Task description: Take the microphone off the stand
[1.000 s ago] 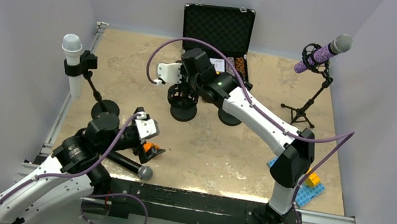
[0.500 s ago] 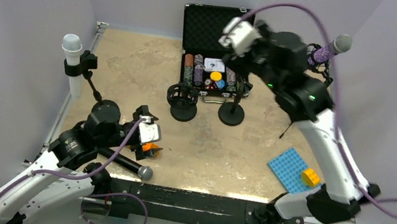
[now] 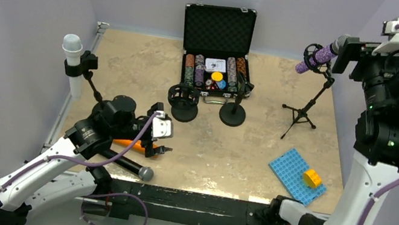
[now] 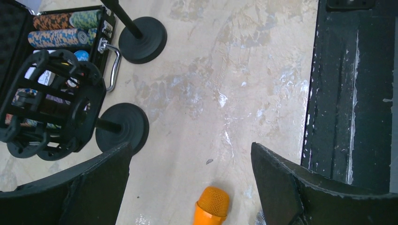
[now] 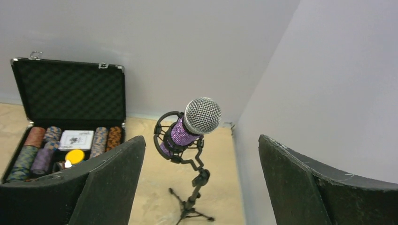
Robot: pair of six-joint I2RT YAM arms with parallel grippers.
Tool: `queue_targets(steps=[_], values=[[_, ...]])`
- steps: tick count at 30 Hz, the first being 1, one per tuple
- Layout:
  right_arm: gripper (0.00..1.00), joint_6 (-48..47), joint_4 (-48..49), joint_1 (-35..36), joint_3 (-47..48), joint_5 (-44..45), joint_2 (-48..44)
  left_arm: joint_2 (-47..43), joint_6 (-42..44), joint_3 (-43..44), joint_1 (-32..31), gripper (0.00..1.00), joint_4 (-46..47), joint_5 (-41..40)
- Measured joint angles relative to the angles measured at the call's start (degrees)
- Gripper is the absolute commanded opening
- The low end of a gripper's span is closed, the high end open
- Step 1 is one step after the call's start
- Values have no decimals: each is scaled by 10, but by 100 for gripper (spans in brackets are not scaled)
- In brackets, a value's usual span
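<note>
A purple microphone (image 3: pixel 315 57) with a silver head sits tilted in the shock mount of a black tripod stand (image 3: pixel 306 109) at the back right. My right gripper (image 3: pixel 344 55) hangs high just right of its head, open and apart from it. In the right wrist view the microphone (image 5: pixel 187 127) and stand (image 5: pixel 193 199) show between the wide-spread fingers of the right gripper (image 5: pixel 199 140). My left gripper (image 3: pixel 164 143) is open well above the table; an orange microphone (image 4: pixel 212 207) lies on the table below it, untouched.
A white microphone (image 3: pixel 72 64) stands clamped in a stand at the left edge. An empty shock-mount stand (image 3: pixel 183 99) and a round-based stand (image 3: pixel 233 113) sit before an open poker chip case (image 3: pixel 217 48). A black microphone (image 3: pixel 133 167) lies near the front edge. A blue baseplate (image 3: pixel 291 173) carries a yellow brick.
My right arm swung from the empty shock mount in the middle up and right to the purple microphone, and its jaws opened. My left gripper shifted slightly right.
</note>
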Motion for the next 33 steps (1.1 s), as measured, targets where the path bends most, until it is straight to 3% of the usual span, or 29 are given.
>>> queue_targets(steps=[7, 12, 18, 23, 28, 33], values=[[99, 134, -14, -100, 7, -118, 94, 5, -15, 12, 0, 100, 14, 17], [99, 158, -23, -113, 36, -141, 178, 5, -15, 12, 2, 100, 14, 19], [83, 172, -22, -113, 69, -161, 227, 5, -15, 12, 3, 100, 14, 19], [89, 184, -21, -113, 68, -184, 222, 5, -15, 12, 4, 100, 14, 19], [80, 185, -23, -113, 34, -186, 187, 7, -16, 12, 6, 100, 23, 21], [62, 181, -22, -113, 30, -185, 183, 17, -20, 12, 7, 100, 36, 28]])
